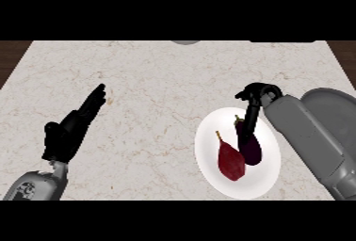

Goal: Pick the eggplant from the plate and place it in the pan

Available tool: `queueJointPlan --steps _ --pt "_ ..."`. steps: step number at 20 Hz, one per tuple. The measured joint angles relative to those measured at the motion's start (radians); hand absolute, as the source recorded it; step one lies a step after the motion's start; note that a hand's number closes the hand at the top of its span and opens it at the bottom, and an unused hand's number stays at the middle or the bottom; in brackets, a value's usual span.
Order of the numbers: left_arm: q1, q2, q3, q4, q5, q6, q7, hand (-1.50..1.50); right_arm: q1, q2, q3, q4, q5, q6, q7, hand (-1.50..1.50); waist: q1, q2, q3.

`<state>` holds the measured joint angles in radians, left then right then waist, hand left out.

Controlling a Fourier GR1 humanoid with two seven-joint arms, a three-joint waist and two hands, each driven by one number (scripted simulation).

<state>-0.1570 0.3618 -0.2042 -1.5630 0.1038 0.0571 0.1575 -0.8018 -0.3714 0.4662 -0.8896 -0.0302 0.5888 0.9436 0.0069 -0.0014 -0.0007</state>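
I see 1 eggplant (249,143) on 1 white plate (208,155), beside 1 red veg (230,162). R hand (254,101) fingers hover above eggplant's top. L hand (73,127) open, w/ nothing held. 1 pan (337,110) at right.

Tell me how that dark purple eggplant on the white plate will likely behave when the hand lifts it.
The eggplant looks smooth and glossy, so it may slip between the fingers. Its rounded, elongated body could roll on the plate if nudged, perhaps against the red vegetable beside it. It probably stays stiff rather than sagging.
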Motion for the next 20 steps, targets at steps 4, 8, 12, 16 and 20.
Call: queueJointPlan --steps 4,8,12,16,20 --pt "0.005 0.001 0.016 -0.019 -0.001 -0.010 0.020 0.00 0.022 -0.001 0.017 -0.012 0.020 0.011 0.011 -1.50 -0.003 -0.001 0.000" --pt "-0.002 -0.015 0.020 -0.029 -0.013 -0.013 0.040 0.00 0.040 0.008 0.016 -0.035 0.029 0.015 0.027 -1.50 -0.006 -0.001 0.000" --pt "0.003 -0.026 0.029 -0.027 -0.021 -0.030 0.039 0.00 0.079 0.012 0.015 -0.052 0.072 0.013 0.023 -1.50 -0.007 0.000 0.000" --pt "0.003 -0.035 0.048 -0.020 -0.028 -0.048 0.032 0.00 0.105 0.027 0.013 -0.067 0.126 0.012 0.009 -1.50 -0.005 -0.007 -0.004" --pt "0.018 -0.046 0.050 -0.032 -0.048 -0.051 0.031 0.00 0.127 0.040 0.000 -0.076 0.150 0.015 0.001 1.50 -0.005 -0.012 -0.008"
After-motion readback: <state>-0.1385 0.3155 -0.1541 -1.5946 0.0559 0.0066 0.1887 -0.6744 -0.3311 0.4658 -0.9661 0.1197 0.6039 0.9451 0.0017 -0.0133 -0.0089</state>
